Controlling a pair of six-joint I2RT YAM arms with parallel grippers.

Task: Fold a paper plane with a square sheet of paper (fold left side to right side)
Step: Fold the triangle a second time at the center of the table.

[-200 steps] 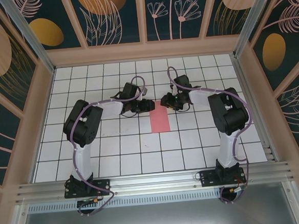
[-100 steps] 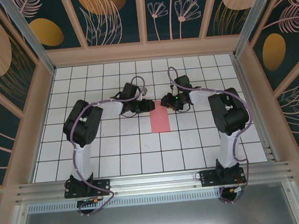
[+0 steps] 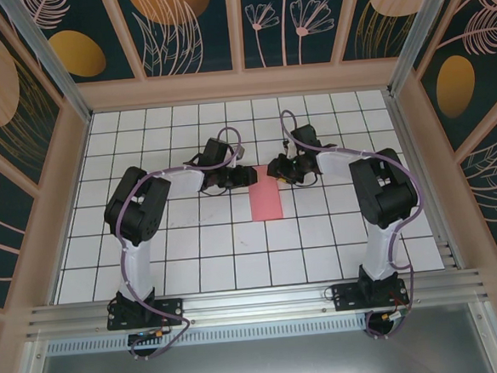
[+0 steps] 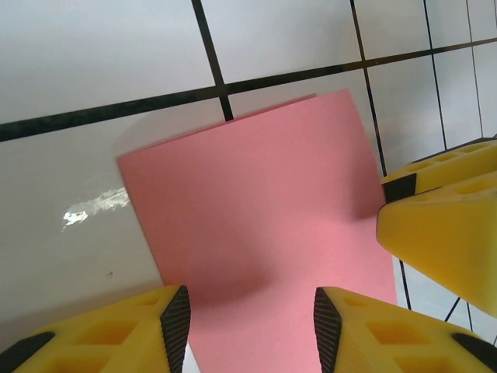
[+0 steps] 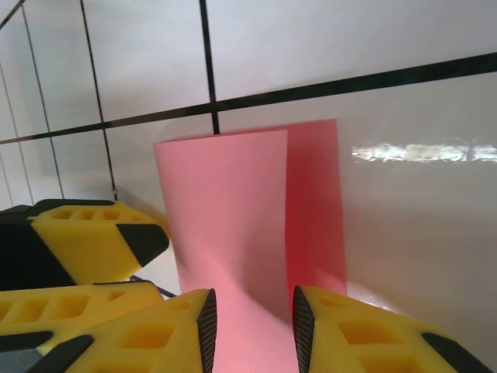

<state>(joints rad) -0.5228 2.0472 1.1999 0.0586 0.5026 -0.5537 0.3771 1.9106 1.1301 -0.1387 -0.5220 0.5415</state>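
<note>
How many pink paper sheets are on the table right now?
1. The pink sheet lies in the middle of the table, folded into a narrow strip, its far end by the left gripper and the right gripper. Another sheet beneath it would be hidden.

Black-gridded white tabletop [image 3: 194, 259] of square tiles, glossy enough to carry a bright glare streak [image 5: 411, 151]. A pale wooden frame [image 3: 241, 84] encloses it on three sides and holds dark teal wall panels [image 3: 191, 37] printed with pink, white and gold plant motifs. Aluminium rails [image 3: 257, 304] run along the near edge.
</note>
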